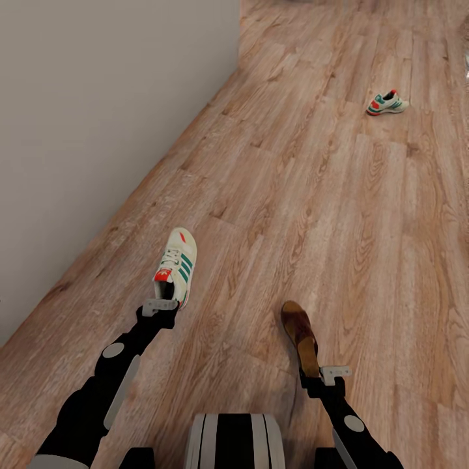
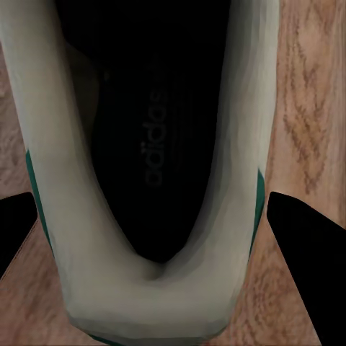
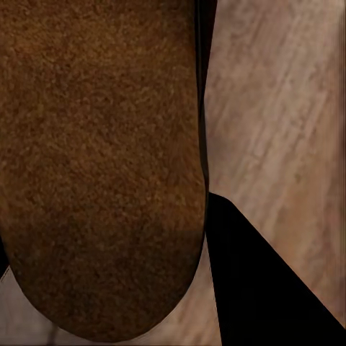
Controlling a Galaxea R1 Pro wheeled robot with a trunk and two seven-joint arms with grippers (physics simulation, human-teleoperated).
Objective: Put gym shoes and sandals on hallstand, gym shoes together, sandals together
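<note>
1. left gripper [image 1: 170,301]: we see it at the heel of a gym shoe [image 1: 176,265]; in our wrist view the fingers [image 2: 306,238] flank the heel [image 2: 151,303], not yet closed on it.
2. right gripper [image 1: 311,372]: closed on the heel end of a brown sandal [image 1: 300,335]; one dark finger [image 3: 259,281] lies against its insole edge.
3. second gym shoe [image 1: 387,103]: on the corridor floor [image 1: 312,215], far ahead to our right, well apart.
4. grey wall [image 1: 98,98]: along our left.
</note>
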